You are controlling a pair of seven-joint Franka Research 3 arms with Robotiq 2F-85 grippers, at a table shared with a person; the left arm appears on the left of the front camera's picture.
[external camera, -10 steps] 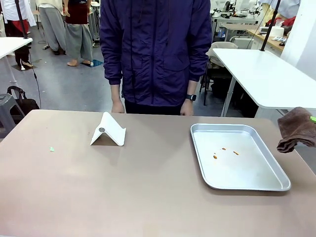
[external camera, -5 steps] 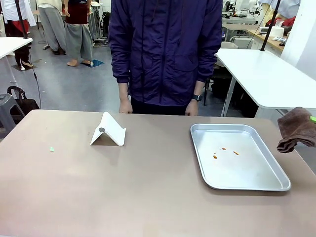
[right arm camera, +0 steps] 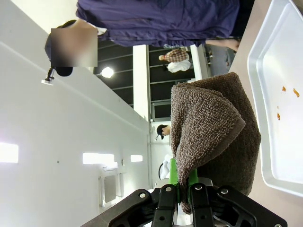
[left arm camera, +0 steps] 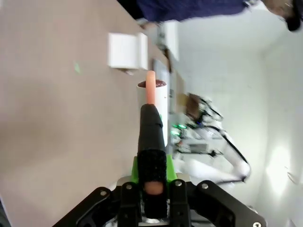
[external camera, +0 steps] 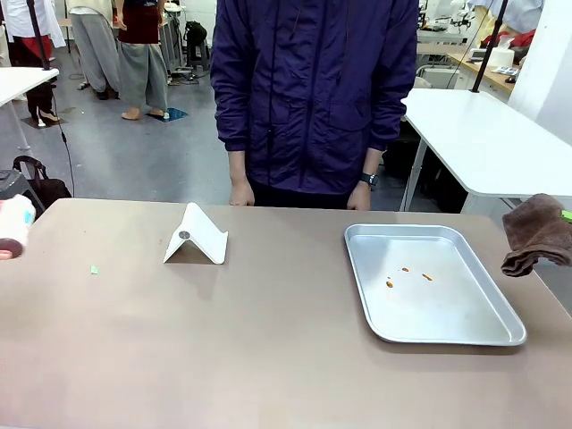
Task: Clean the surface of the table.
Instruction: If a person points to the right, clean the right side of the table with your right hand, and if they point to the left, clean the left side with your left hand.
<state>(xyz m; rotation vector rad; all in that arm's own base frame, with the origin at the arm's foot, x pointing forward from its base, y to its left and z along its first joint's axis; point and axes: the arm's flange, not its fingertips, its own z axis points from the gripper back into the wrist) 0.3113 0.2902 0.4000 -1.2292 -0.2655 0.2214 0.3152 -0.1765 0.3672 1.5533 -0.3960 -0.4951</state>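
As the right hand point(right arm camera: 182, 182) pinches cloth point(right arm camera: 213, 123), the left hand point(left arm camera: 152, 169) clamps a handle point(left arm camera: 150, 127).

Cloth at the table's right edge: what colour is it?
The cloth is dark brown; the right wrist view shows it best.

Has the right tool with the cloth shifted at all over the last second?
No. The brown cloth held in the right tool hangs at the same spot, just right of the tray's far right corner on the table.
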